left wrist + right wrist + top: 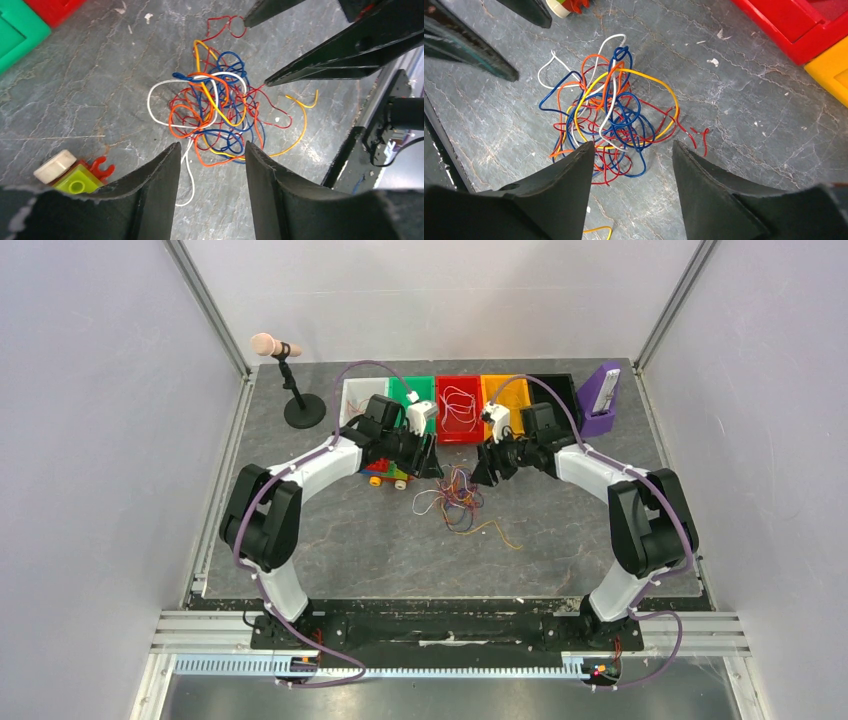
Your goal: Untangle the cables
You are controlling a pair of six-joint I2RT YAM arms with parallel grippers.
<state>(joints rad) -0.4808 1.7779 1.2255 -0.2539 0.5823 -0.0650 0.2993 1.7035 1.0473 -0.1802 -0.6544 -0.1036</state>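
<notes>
The cables (455, 498) lie as a loose fist-sized tangle of orange, yellow, white, red and blue wires on the grey table, between the two arms. My left gripper (431, 468) stands just left of the tangle. In the left wrist view it (212, 145) is open over the near edge of the cables (215, 112), with nothing between its fingers. My right gripper (484, 476) faces it from the right. It (633, 144) is open too, its tips at the edge of the cables (609, 115). One yellow strand trails toward the front right.
A row of bins stands at the back: white (357, 395), green (400, 390), red (460, 420) with a few wires inside, yellow (512, 392), black (558, 390). Also here are a purple holder (603, 400), a microphone stand (300, 405) and a toy of coloured blocks (388, 476).
</notes>
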